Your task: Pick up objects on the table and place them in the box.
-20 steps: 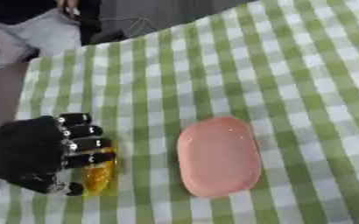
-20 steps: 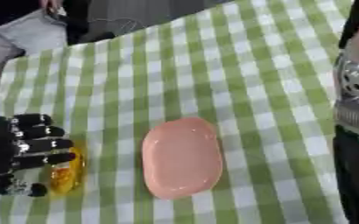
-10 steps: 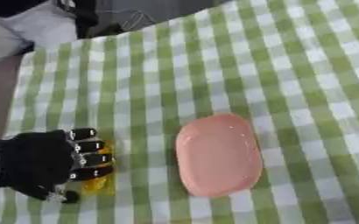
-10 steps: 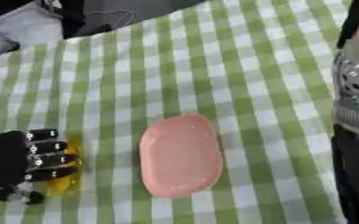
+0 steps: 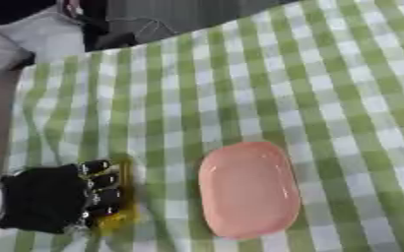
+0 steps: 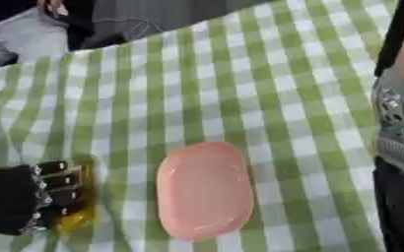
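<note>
The pink rounded square tray (image 5: 247,189) lies flat on the green-checked tablecloth (image 5: 240,88). At its 9 o'clock, the left hand (image 5: 54,197) curls its fingers (image 5: 102,181) over a yellow object (image 5: 119,216). The right arm (image 6: 399,147) hangs at 3 o'clock; its hand is unseen.

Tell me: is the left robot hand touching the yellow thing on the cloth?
Touching. In the left eye view the left robot hand has its fingers curled over the yellow object, which shows right under and beside them with no gap.
</note>
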You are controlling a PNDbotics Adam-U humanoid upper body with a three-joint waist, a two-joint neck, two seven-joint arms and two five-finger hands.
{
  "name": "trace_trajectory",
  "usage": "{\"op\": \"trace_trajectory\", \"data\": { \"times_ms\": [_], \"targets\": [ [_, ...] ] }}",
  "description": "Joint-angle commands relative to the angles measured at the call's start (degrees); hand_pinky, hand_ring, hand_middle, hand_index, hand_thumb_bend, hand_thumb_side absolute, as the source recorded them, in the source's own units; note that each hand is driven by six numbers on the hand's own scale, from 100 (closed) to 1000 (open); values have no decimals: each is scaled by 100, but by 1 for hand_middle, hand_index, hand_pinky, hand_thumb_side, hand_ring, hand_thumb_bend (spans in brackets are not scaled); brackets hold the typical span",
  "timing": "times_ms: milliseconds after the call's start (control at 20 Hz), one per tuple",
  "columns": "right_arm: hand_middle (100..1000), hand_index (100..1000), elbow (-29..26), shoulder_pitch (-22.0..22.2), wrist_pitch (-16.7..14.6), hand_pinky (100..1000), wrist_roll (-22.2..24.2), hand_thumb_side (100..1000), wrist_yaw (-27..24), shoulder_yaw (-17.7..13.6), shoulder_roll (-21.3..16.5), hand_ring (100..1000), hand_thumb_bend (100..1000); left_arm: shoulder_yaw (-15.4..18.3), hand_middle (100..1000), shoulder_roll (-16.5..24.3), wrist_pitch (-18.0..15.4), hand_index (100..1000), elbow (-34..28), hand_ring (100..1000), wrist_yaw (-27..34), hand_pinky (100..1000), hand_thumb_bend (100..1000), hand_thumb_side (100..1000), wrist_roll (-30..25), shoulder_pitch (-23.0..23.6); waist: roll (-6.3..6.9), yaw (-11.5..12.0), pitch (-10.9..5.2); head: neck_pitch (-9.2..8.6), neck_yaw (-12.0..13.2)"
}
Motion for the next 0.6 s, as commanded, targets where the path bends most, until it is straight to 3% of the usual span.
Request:
{"op": "trace_trajectory", "data": {
  "times_ms": [50, 350, 450, 500, 550, 600],
  "targets": [
    [776, 1000, -46, -67, 50, 653, 61, 1000, 79, -1, 40, 730, 100, -180, 604, -52, -1222, 741, 328, 592, -290, 475, 824, 434, 1274, -19, 1, 31, 16, -121, 13],
    [780, 1000, -46, -76, 108, 660, 137, 1000, 154, 4, 50, 734, 100, -357, 599, -165, -1222, 728, 613, 586, -584, 470, 798, 434, 1347, -108, 1, 33, 87, -126, 36],
    [781, 1000, -46, -70, 129, 660, 149, 1000, 186, 4, 58, 735, 100, -398, 578, -202, -1222, 703, 642, 567, -650, 451, 777, 388, 1407, -117, 1, 40, 98, -136, 40],
    [781, 1000, -46, -68, 135, 660, 151, 1000, 194, 5, 61, 735, 100, -413, 544, -213, -1222, 668, 642, 539, -672, 292, 761, 336, 1459, -116, 1, 42, 100, -139, 40],
    [781, 1000, -46, -64, 141, 660, 152, 1000, 200, 5, 63, 735, 100, -399, 272, -246, -1222, 388, 590, 245, -626, 100, 526, 100, 1598, -131, 1, 46, 98, -143, 41],
    [781, 1000, -46, -59, 145, 660, 151, 1000, 206, 4, 63, 735, 100, -360, 268, -277, -1222, 383, 497, 245, -480, 100, 489, 100, 1763, -146, 1, 51, 97, -147, 40]
  ]
}}
